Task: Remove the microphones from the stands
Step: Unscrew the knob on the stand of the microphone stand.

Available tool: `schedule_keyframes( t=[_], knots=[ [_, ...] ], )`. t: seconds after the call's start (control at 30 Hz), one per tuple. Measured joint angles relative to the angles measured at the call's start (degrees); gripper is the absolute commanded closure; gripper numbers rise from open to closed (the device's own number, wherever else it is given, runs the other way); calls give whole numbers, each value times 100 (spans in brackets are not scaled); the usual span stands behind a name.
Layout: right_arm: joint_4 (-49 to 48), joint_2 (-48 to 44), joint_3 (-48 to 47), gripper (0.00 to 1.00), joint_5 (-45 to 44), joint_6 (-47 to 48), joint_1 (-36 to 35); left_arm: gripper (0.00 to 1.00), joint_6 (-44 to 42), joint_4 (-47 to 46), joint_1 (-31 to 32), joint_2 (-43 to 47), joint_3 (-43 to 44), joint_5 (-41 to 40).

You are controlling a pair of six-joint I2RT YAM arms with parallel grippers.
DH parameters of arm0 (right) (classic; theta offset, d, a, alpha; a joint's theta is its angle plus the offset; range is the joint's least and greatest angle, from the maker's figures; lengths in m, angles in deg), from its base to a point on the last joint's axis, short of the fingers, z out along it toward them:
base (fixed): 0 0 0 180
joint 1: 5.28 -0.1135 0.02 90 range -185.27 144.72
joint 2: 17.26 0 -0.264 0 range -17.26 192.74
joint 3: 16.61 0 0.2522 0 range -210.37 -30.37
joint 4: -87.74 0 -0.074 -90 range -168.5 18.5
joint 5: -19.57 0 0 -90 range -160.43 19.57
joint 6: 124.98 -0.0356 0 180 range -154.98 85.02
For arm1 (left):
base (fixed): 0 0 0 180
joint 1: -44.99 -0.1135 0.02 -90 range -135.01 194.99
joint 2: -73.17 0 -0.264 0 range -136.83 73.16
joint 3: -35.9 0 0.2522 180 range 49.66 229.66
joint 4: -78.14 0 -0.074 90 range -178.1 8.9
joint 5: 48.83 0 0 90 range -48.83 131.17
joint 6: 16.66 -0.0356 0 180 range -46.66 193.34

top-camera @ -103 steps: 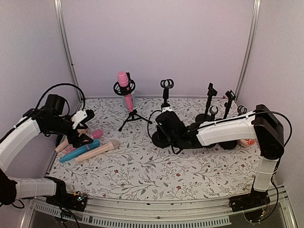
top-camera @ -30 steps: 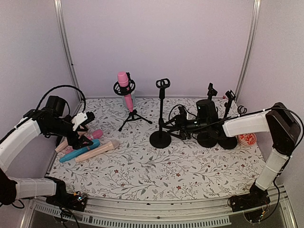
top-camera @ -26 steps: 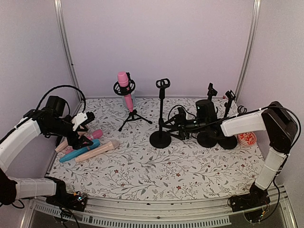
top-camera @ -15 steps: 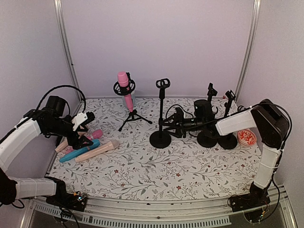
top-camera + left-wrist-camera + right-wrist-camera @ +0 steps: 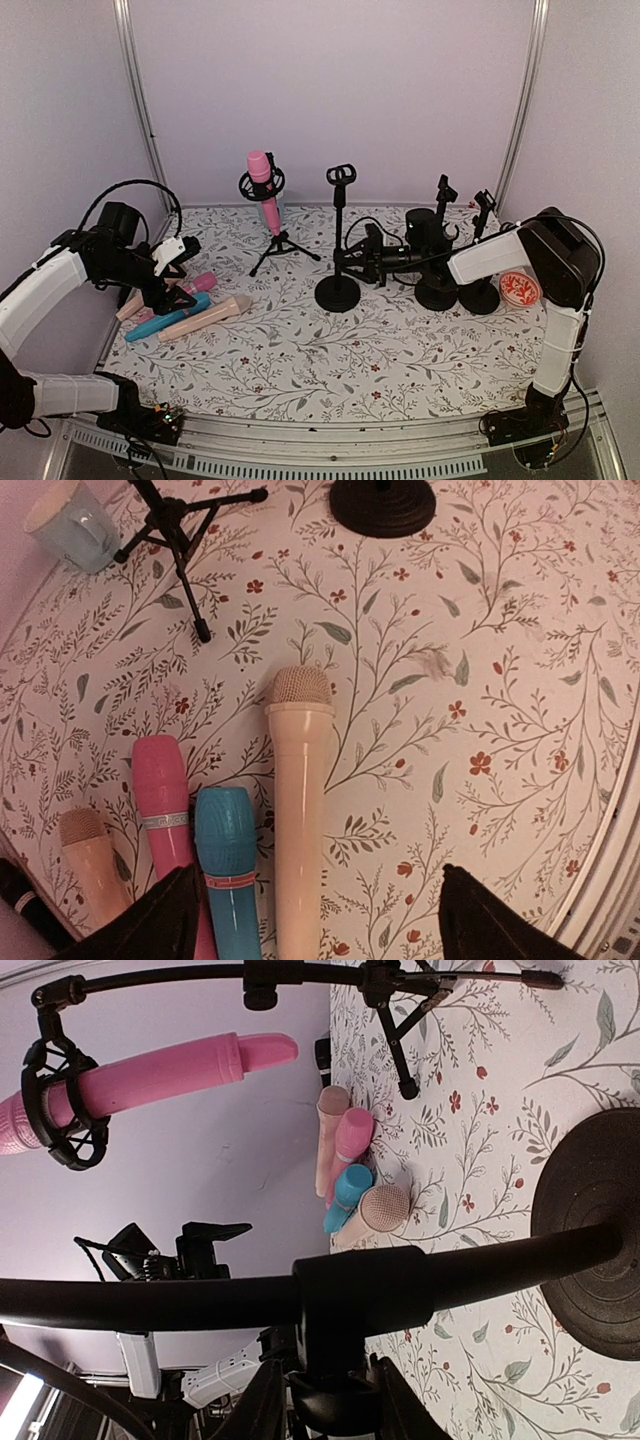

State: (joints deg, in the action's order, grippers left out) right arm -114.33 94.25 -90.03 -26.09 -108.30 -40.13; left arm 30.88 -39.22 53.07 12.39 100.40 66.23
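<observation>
microphones, six counted: one pink microphone [image 5: 261, 180], upright in a ring mount [image 5: 40, 1100] on the tripod stand [image 5: 281, 247] at the rear of the table [image 5: 400, 360]; five loose ones lie side by side at the left: long peach microphone [image 5: 298, 810], blue microphone [image 5: 232, 870], loose pink microphone [image 5: 163, 810], short peach microphone [image 5: 88, 865], black microphone [image 5: 20, 910] cut off at the frame corner

stands: one tripod; one round-based stand [image 5: 338, 292] with an empty clip [image 5: 341, 175]; at least two further stands [image 5: 438, 290] crowded at the right rear, exact count unclear

views: the top view alone shows both arms and the right rear stands; the left wrist view alone gives the mug plainly; the right wrist view alone shows the collar [image 5: 350, 1295] on the round-based stand's pole close up

containers: pale blue mug [image 5: 70, 525] just beside the tripod's legs, inside not readable; red-patterned dish [image 5: 520, 288] at the right, contents cannot be told

grippers: left gripper [image 5: 320, 880] above the loose microphones, fingers spread wide, holding nothing; right gripper [image 5: 330, 1405] at the round-based stand's pole, one finger on either side of the collar's knob, close in; whether they clamp it cannot be told; well apart from the pink microphone
</observation>
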Motion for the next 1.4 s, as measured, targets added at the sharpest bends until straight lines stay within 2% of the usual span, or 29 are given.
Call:
schedule_keyframes(
  t=[0.17,0.3,0.43,0.63,0.73,0.87,1.13,1.33,1.4],
  knots=[
    [-28,31,-9,80,26,-44,20,17,0,2,0,0,-2,2],
    [-46,35,-31,93,42,-48,42,17,0,4,0,9,-13,2],
    [-37,37,-31,100,37,-17,42,16,0,4,0,39,-13,2],
    [181,-4,-31,100,-83,391,42,17,-17,4,0,85,-17,4],
    [621,-140,-70,100,-264,848,24,17,-33,7,0,87,-35,4],
    [1357,-407,-149,100,-787,1589,-57,16,-39,7,0,87,-57,4],
    [2806,-699,-627,100,-2426,2992,-566,17,-37,7,0,81,-66,28],
    [3333,-737,-874,100,-3633,3729,-859,17,-35,9,0,42,-66,55],
    [3397,-765,-881,97,-3891,3875,-964,17,-35,9,0,39,-66,68]
  ],
)
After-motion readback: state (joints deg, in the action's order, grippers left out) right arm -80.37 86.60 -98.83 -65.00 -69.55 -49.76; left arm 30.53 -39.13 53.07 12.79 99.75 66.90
